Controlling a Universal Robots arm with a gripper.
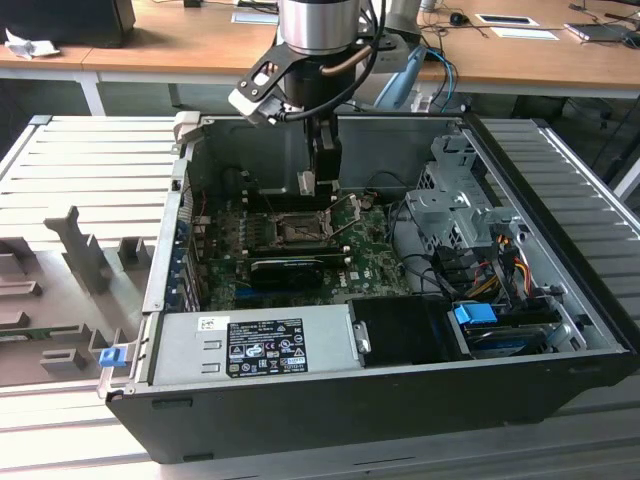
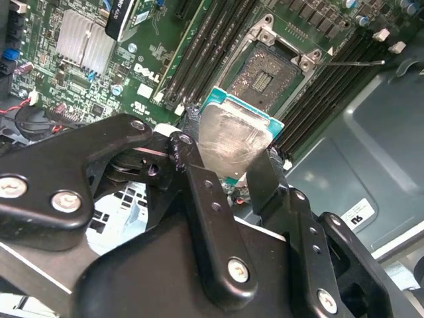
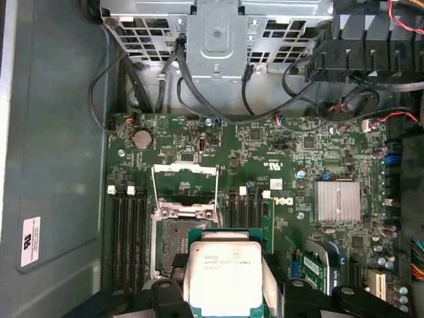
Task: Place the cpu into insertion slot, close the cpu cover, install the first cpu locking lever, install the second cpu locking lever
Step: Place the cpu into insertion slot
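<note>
My gripper (image 1: 318, 185) hangs inside the open computer case and is shut on the cpu (image 2: 233, 142), a pale silver chip with a green edge, pinched by two opposite sides between the black fingers (image 2: 199, 179). The cpu (image 3: 225, 271) is held flat above the green board, over one side of the insertion slot (image 3: 171, 240). The insertion slot (image 2: 268, 74) lies bare with its dark pin grid showing. The cpu cover (image 3: 184, 211) stands raised at the slot's edge, and thin wire levers (image 1: 345, 215) stick up beside it.
A long black card with a ribbed top (image 1: 285, 270) lies just in front of the socket. The grey power supply (image 1: 250, 345) lines the front wall. A metal drive cage (image 1: 450, 210) and cable bundles fill the exterior view's right. A finned heat sink (image 3: 338, 201) sits on the board.
</note>
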